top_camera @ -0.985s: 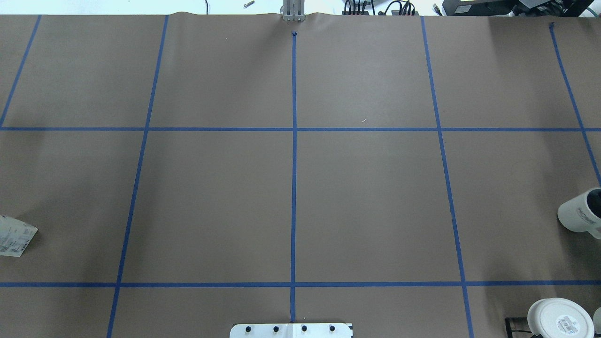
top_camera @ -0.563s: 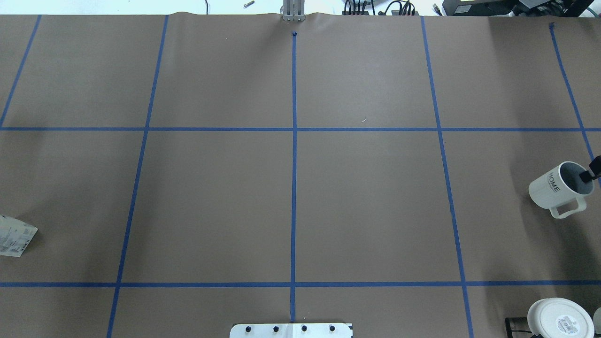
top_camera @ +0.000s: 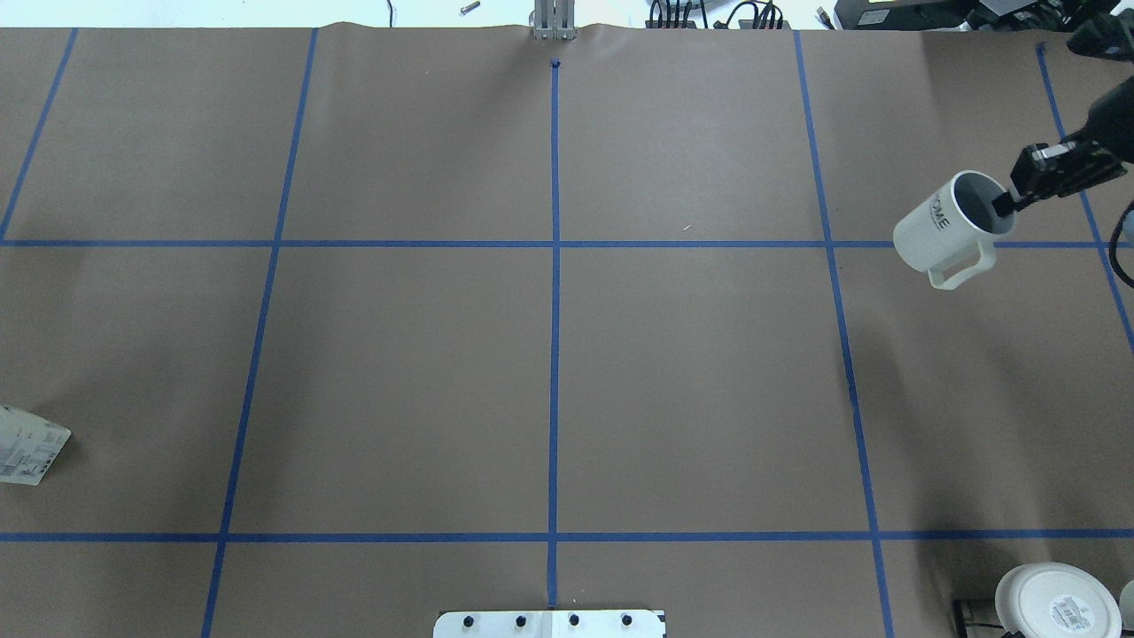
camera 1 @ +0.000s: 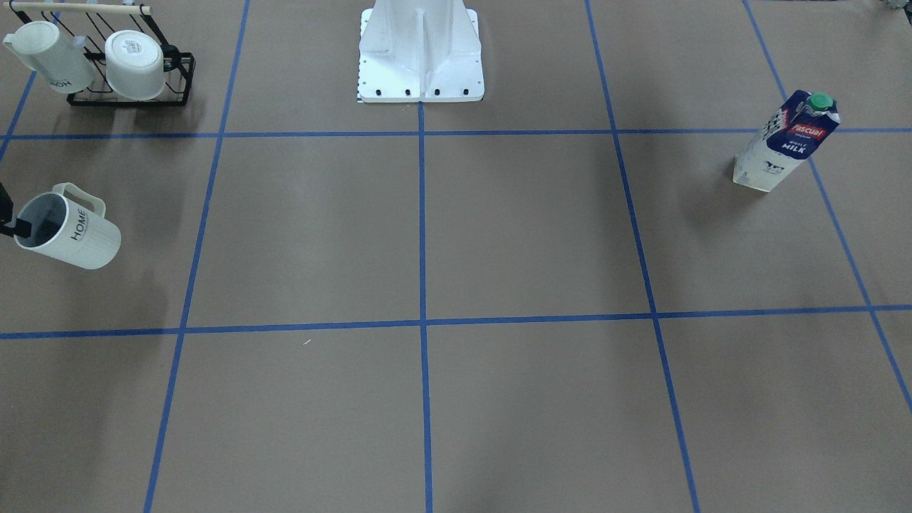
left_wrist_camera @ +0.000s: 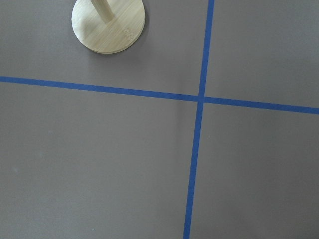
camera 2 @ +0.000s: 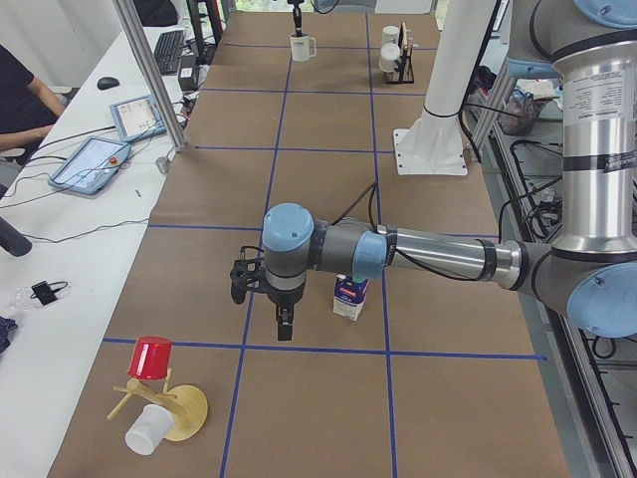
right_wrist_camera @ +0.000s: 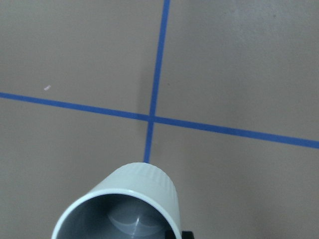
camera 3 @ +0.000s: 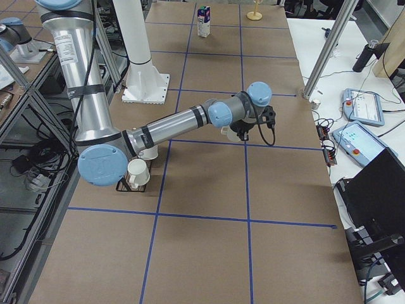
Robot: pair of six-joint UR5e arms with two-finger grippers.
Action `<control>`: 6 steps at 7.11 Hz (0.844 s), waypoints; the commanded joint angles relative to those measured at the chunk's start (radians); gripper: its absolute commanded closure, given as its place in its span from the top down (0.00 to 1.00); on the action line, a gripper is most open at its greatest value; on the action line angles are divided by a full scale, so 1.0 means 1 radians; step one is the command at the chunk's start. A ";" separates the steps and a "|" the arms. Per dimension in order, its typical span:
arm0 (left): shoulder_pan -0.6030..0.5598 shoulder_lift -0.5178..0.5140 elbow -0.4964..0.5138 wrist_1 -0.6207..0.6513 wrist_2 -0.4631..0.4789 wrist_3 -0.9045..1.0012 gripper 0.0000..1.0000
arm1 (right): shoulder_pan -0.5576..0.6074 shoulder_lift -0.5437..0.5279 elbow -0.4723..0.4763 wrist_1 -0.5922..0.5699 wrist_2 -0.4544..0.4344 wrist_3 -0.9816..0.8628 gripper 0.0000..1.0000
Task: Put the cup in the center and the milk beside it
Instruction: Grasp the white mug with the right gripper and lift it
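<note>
The overhead view showed my right gripper [top_camera: 1006, 205] pinched on the cup [top_camera: 943, 227], one finger inside the rim. The cup was near the table's [top_camera: 691, 381] right edge, by a tape crossing and well away from the centre. Of the milk [top_camera: 30, 445], that view caught only a corner at the left edge. The front view showed the whole carton standing upright on my left side, green cap up. It also showed a black rack [camera 1: 130, 94] with two other mugs behind the cup. There the cup's shadow lay apart from it, so the cup seemed off the paper.

My right wrist camera looked straight down into the cup's grey inside, with the tape crossing beyond its rim. My left wrist camera saw only paper, tape and the round base of a wooden stand [left_wrist_camera: 108, 26].

Only the left side view showed my left gripper [camera 2: 285, 327]. I could not tell whether it was wide or narrow. That arm lay stretched high and level over the table, fingers pointing down just beside the milk. In the right side view my right arm reached out long across the table, wrist turned down over the cup.
</note>
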 commanded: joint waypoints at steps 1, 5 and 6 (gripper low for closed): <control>0.007 -0.011 -0.020 -0.026 -0.004 -0.006 0.98 | -0.078 0.137 0.013 -0.021 -0.051 0.197 0.00; 0.007 -0.063 -0.008 -0.018 -0.046 -0.006 0.98 | -0.368 0.454 -0.146 0.032 -0.346 0.749 0.00; 0.002 -0.051 0.001 -0.024 -0.049 0.004 0.98 | -0.425 0.508 -0.224 0.108 -0.457 0.844 0.00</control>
